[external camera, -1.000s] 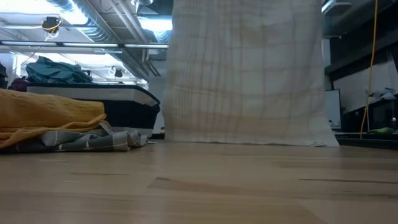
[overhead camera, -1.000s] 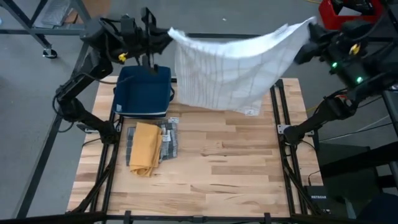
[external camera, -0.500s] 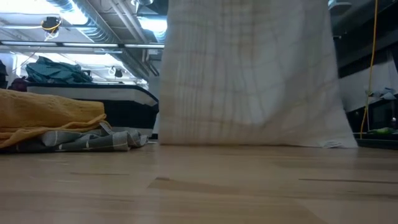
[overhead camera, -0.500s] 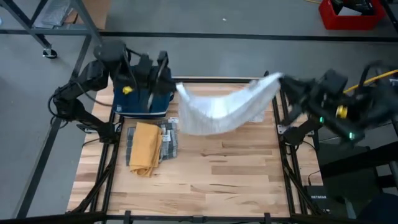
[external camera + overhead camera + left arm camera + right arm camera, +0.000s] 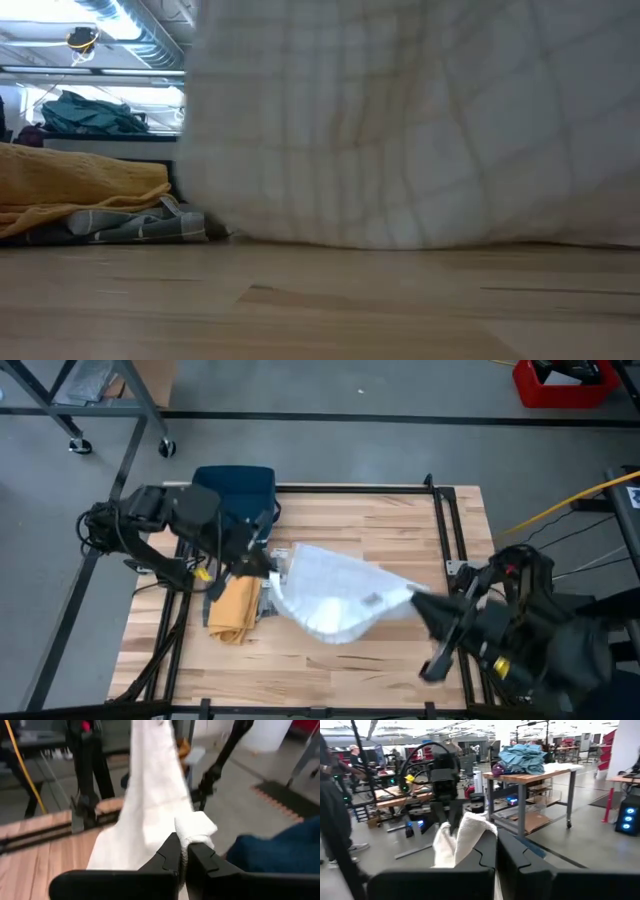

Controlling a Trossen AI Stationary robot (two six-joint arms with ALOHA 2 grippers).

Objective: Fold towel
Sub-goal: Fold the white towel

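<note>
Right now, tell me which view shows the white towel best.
The high view: the whole white towel shows, stretched between the left claw and right claw. The low view shows only a hanging sheet; the left wrist view shows a long stretch of cloth, the right just a pinched corner.

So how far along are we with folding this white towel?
Early. Done: the white towel is picked up, pinched at opposite ends by the left gripper and right gripper, fingers shut on cloth in both wrist views. In hand: it is high over the wooden table, its middle sagging toward the boards. Left: spreading it flat and every fold.
</note>
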